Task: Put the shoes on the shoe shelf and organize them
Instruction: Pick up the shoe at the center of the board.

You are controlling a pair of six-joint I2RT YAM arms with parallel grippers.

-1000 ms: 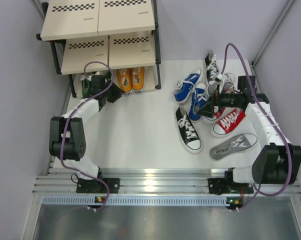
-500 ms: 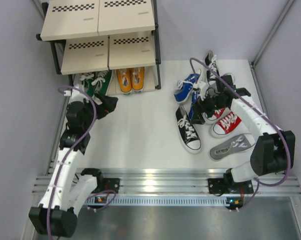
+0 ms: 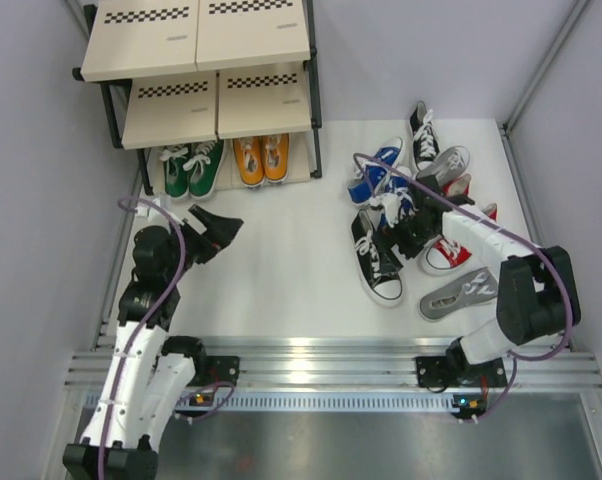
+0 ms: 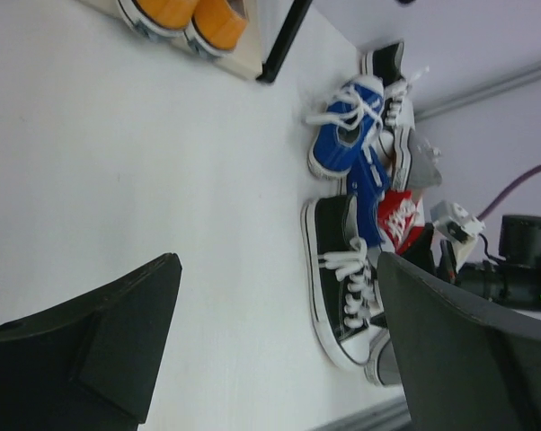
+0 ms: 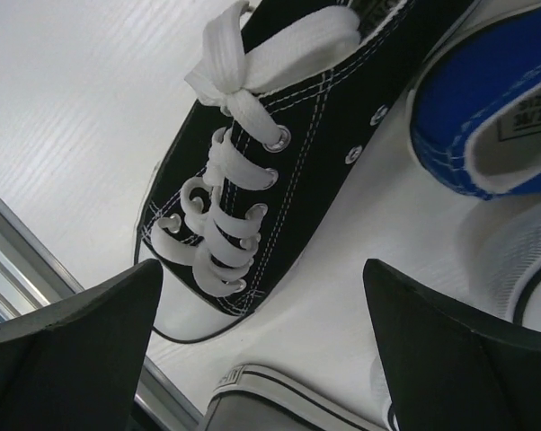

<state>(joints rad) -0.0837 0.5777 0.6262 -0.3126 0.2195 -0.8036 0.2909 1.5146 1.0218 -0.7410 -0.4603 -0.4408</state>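
Both arms have shifted: the left gripper [image 3: 218,228] has pulled back from the three-tier black-framed shoe shelf [image 3: 211,100], fingers apart and empty. The right gripper [image 3: 406,238], also spread and empty, now hangs over the black canvas sneaker [image 3: 379,262] right of the table's middle. Its long axis runs from far edge to near edge, toe nearest. Closing here might pinch only loose laces, or shove the blue canvas sneaker [image 3: 394,206] just beside it.
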